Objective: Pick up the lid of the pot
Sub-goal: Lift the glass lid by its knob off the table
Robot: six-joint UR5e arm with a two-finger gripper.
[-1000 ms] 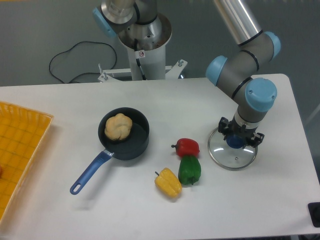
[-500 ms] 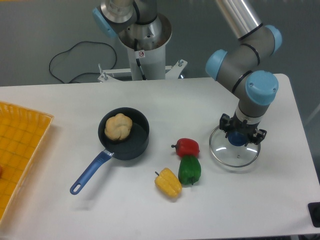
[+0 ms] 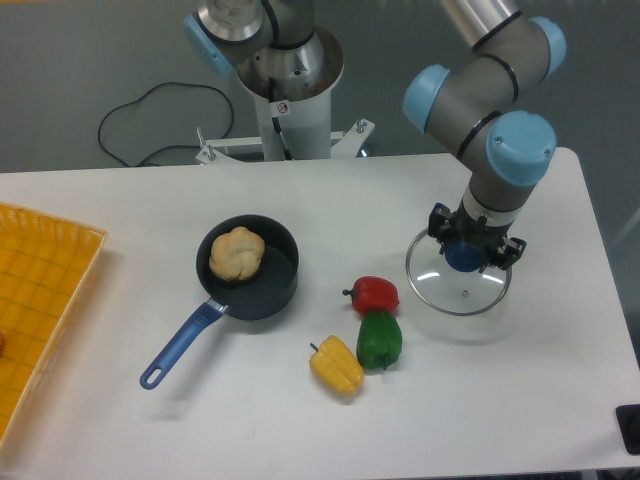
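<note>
The gripper (image 3: 474,240) is on the right side of the view, shut on the blue knob of the pot lid (image 3: 455,292). Its fingers are at the knob and partly hide it. The lid is a round, clear glass disc with a thin rim, hanging below the gripper and raised off the table. The arm's forearm reaches in from the upper right, and the gripper body covers the lid's back right part.
A black pan (image 3: 262,292) with a blue handle holds a tan, bread-like item (image 3: 237,254). Left of the lid are red (image 3: 373,295), green (image 3: 379,340) and yellow (image 3: 337,366) peppers. An orange-yellow crate (image 3: 40,290) stands at the left edge.
The lid has risen from the table together with the gripper, shifting up and slightly left in the view. The pan and peppers have stayed where they were.
</note>
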